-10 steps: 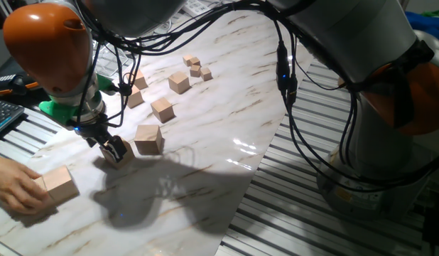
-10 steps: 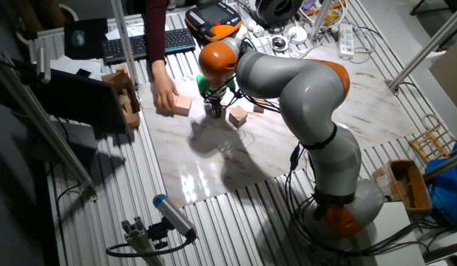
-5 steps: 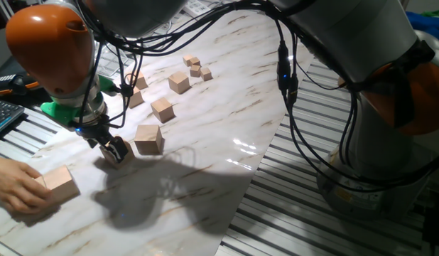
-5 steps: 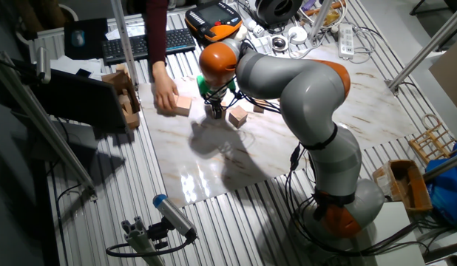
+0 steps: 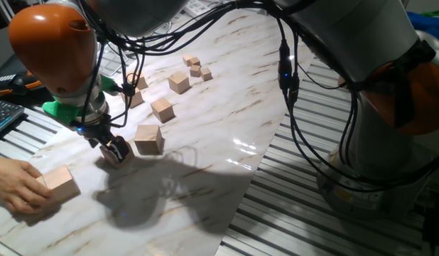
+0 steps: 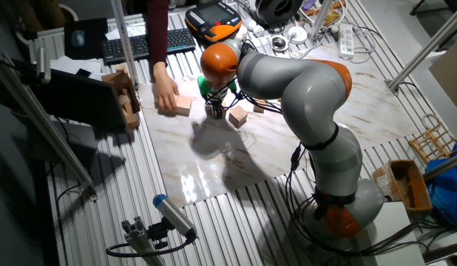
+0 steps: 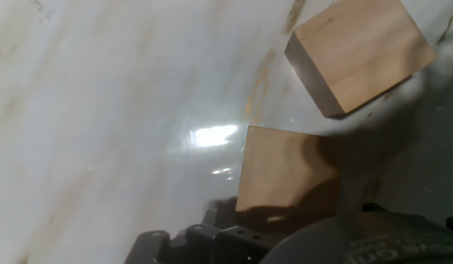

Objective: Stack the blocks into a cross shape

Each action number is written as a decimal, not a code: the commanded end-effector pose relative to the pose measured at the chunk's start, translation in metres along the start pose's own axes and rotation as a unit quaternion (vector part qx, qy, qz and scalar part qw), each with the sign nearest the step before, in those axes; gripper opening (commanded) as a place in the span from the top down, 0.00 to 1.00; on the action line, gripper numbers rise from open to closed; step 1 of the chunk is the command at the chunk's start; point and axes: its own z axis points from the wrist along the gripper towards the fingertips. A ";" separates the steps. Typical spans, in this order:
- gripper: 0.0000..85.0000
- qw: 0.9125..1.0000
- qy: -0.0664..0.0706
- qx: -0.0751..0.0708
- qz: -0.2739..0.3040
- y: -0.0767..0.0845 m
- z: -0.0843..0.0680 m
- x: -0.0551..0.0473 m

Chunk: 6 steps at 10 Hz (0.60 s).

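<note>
My gripper (image 5: 115, 150) is down at the marble tabletop, open around a large tan block (image 5: 122, 151). In the hand view that block (image 7: 285, 180) sits between the fingers, its lower edge in shadow. A second large block (image 5: 148, 139) lies just to its right, apart from it, and shows in the hand view (image 7: 358, 51) too. A third large block (image 5: 61, 182) lies at the front left under a person's hand (image 5: 17, 186). In the other fixed view the gripper (image 6: 214, 111) stands between that block (image 6: 182, 106) and the second one (image 6: 237, 116).
Medium cubes (image 5: 162, 109) (image 5: 179, 83) and tiny cubes (image 5: 195, 67) lie farther back on the marble sheet (image 5: 226, 107). A keyboard (image 5: 2, 117) and a green object (image 5: 60, 110) sit at the left. Cables hang from the arm. A wooden box (image 6: 122, 92) stands beside the table.
The arm has shifted very slightly to the right. The block between the fingers, the other blocks and the person's hand stay where they were.
</note>
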 end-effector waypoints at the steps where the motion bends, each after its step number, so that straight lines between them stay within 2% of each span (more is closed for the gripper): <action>1: 0.00 1.000 0.000 0.000 0.000 0.000 0.000 0.000; 3: 0.00 1.000 0.001 0.003 0.000 0.000 0.000 0.000; 6: 0.00 1.000 0.002 -0.001 -0.005 0.001 -0.001 -0.002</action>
